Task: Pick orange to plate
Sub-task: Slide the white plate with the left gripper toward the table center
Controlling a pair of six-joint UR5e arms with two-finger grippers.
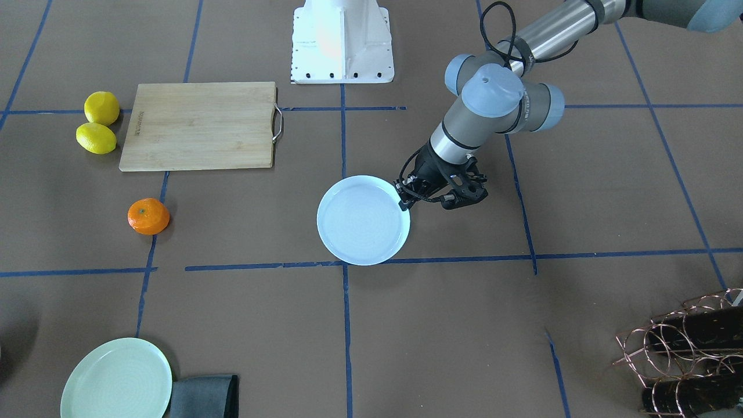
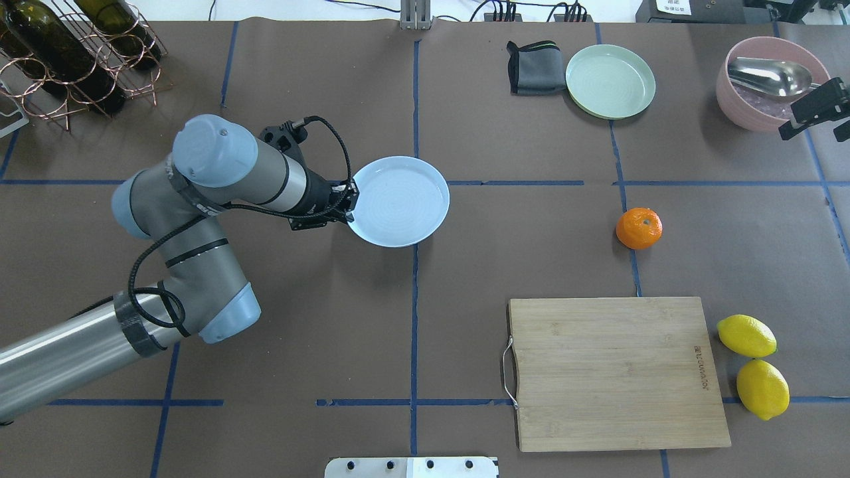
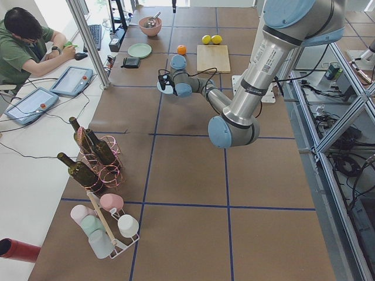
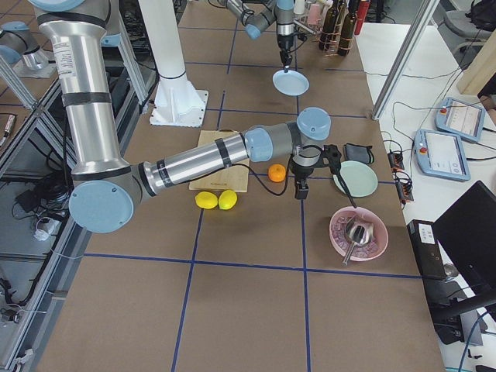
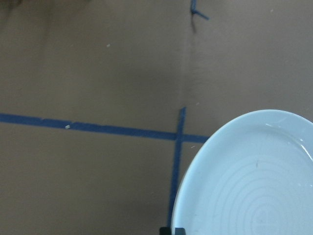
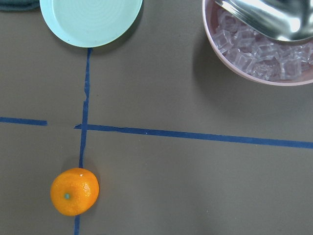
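The orange (image 2: 639, 228) lies alone on the brown table, right of centre in the overhead view and at the lower left of the right wrist view (image 6: 74, 191). Well to its left sits the pale bluish-white plate (image 2: 398, 200), with nothing on it. My left gripper (image 2: 348, 206) is shut on the plate's near-left rim, and its fingertips just show at the bottom edge of the left wrist view beside the plate (image 5: 254, 181). My right gripper (image 2: 807, 113) hangs high above the table between the orange and the pink bowl, fingers apart and nothing in them.
A wooden cutting board (image 2: 614, 372) lies near the robot with two lemons (image 2: 746, 335) at its right. A pale green plate (image 2: 610, 81), a dark cloth (image 2: 531, 66) and a pink bowl (image 2: 724, 93) of ice with a spoon sit at the far right. A bottle rack (image 2: 66, 53) stands far left.
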